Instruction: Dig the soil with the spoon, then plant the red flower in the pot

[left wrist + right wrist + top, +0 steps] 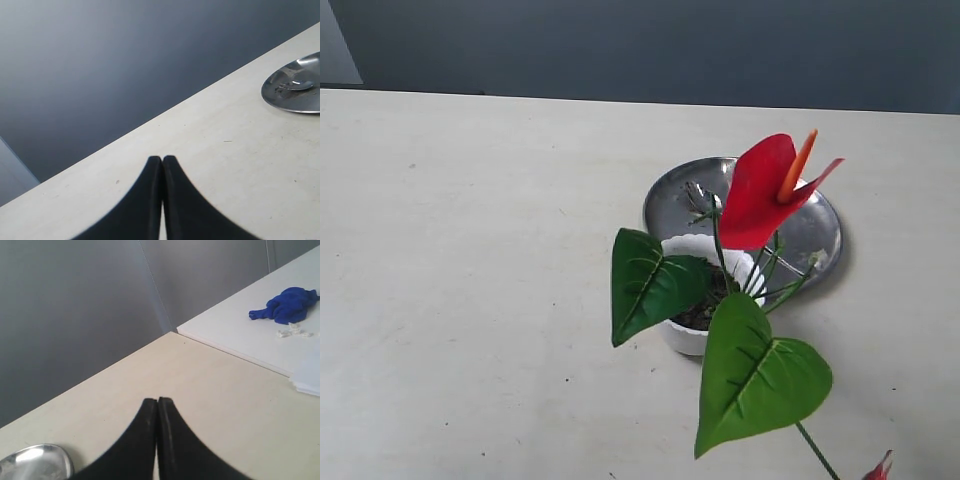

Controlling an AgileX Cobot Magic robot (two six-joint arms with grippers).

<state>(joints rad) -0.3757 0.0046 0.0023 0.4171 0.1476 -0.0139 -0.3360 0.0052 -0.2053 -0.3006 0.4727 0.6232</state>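
The red flower (pixel 765 190) stands upright in the white pot (pixel 682 338), its stems rising out of the dark soil (pixel 700 316). Two large green leaves hang over the pot's rim. The spoon (pixel 698 195) lies on the steel plate behind the pot, and it shows too as the spoon (pixel 296 85) in the left wrist view. Neither gripper appears in the exterior view. My left gripper (pixel 162 159) is shut on nothing above bare table. My right gripper (pixel 158 401) is also shut and empty.
A round steel plate (pixel 820 235) sits just behind the pot; the plate (pixel 295 97) and plate (pixel 30 462) show at the wrist views' edges. A blue cloth (pixel 287 305) lies on a white side surface. A second red bloom tip (pixel 880 468) pokes in at the exterior view's lower edge.
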